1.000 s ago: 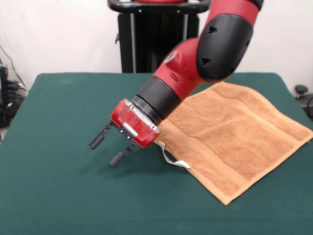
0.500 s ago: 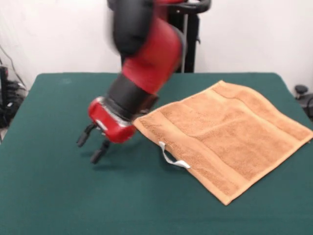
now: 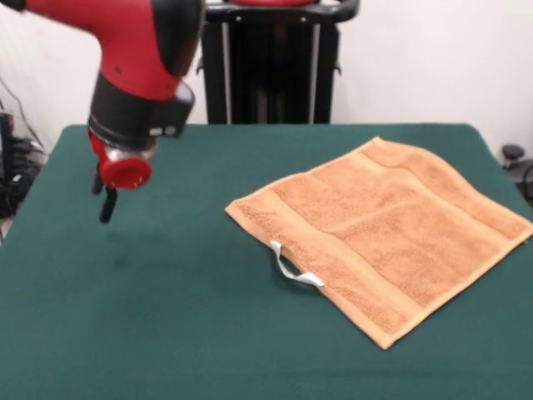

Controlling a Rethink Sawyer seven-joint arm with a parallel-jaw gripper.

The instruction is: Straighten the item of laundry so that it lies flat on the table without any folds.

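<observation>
One towel (image 3: 379,232) lies flat on the surface (image 3: 166,317); one gripper (image 3: 104,196) at nine o'clock, fingers' spread unclear.

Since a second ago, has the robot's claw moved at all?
Yes. The gripper has swung away from the towel, toward the picture's left and up off the table.

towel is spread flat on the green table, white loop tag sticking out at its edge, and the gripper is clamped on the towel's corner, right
Not quite. The front view shows the gripper well off to the side of the towel, above bare green table, holding nothing. The rest holds: the towel lies spread flat, and its white loop tag sticks out at the edge.
</observation>
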